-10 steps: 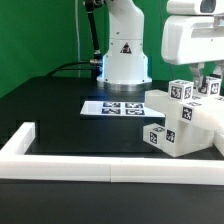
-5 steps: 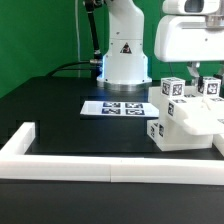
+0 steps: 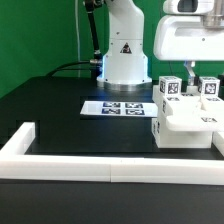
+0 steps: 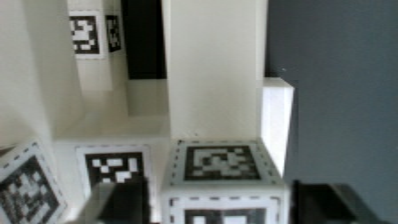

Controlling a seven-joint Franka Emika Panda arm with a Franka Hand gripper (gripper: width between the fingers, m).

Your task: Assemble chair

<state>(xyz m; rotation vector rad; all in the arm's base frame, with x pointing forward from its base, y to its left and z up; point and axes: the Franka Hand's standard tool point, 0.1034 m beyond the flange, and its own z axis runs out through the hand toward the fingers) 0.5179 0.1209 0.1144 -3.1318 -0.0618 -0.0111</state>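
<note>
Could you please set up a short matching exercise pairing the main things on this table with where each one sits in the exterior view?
Things:
1. chair
2. marker board
3. border rail
4. gripper

Places:
A. along the table's near edge
B. flat near the robot's base
C. just above the chair's posts
D. at the exterior view's right, inside the rail

Pairs: 1-D, 2-B, 3-A, 4-C
</note>
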